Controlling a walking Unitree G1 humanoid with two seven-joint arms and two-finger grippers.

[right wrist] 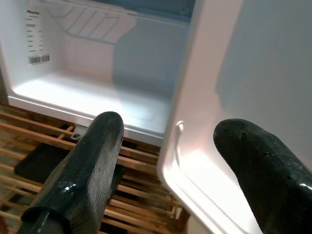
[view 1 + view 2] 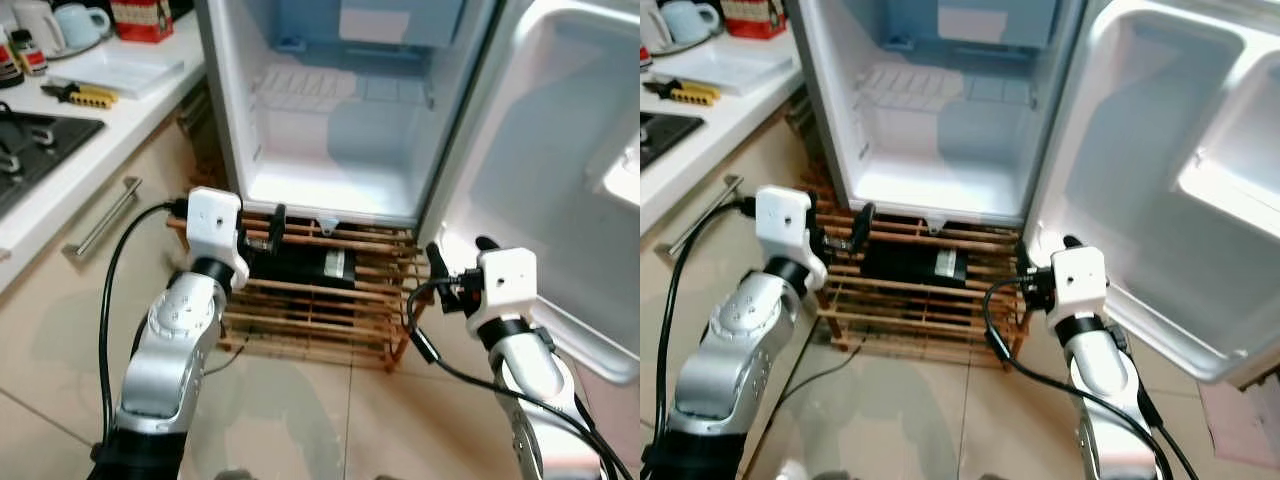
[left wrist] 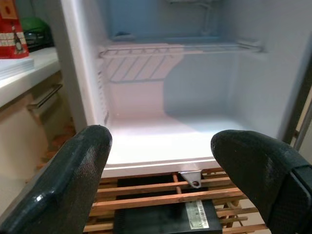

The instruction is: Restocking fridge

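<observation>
2 tools, left tool [image 2: 262, 232] and right tool [image 2: 460, 268], hang spread and empty before the open fridge [image 2: 330, 195]. Fetch stock first; keep both clear of the door [image 2: 560, 190].

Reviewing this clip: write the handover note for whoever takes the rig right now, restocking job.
Left gripper: open, holding nothing, in front of the fridge's lower edge.
Right gripper: open, holding nothing, near the open fridge door.
Fridge: door open, wire shelf and floor bare.
It stands on a wooden slat rack with a black box underneath.
Done: door opened. Left: fetch items and load them; nothing stocked yet.
</observation>
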